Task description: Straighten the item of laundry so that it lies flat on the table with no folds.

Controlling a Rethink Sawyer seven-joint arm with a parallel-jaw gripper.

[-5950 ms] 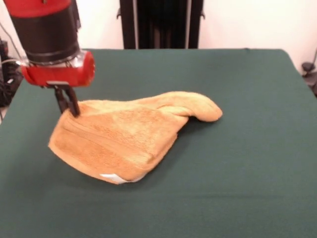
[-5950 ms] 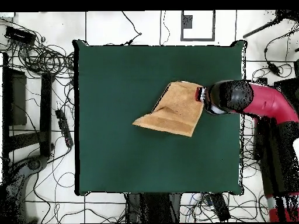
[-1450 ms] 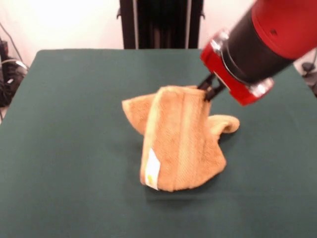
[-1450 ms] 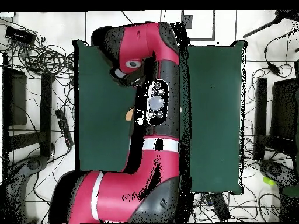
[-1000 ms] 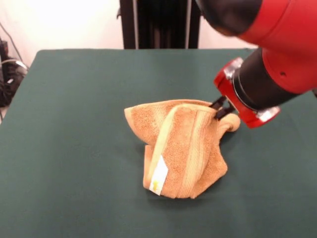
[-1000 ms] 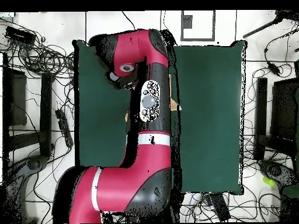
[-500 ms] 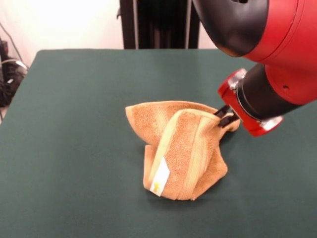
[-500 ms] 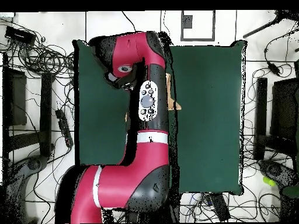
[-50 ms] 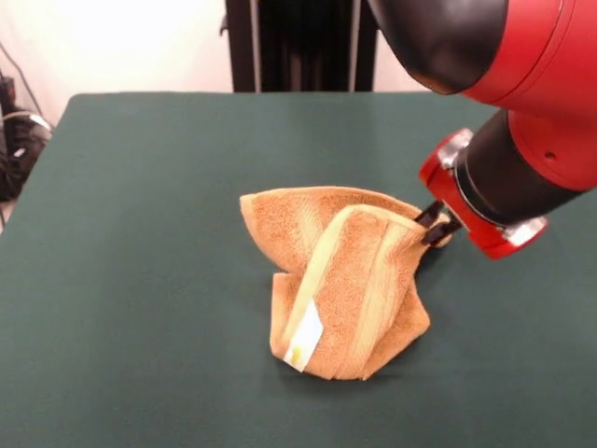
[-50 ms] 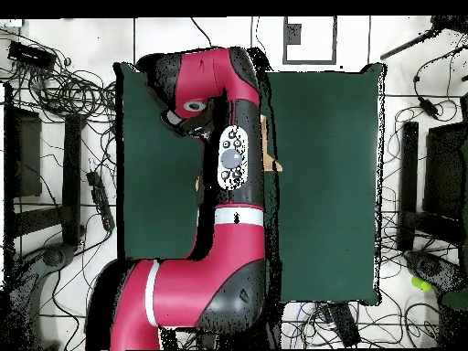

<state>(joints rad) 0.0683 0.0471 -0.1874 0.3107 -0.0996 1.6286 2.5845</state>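
Towel [image 9: 340, 280]: we see it bunched and folded over; flattening remains undone.
Gripper [image 9: 437, 224]: we judge it pinching the towel's corner.

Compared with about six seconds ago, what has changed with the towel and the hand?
The hand was at the towel's left corner in the front view; it has carried a pinched edge over to the right and lowered it. The towel went from a low spread heap to a bunched, folded-over shape with its white label facing front. The table is unchanged.
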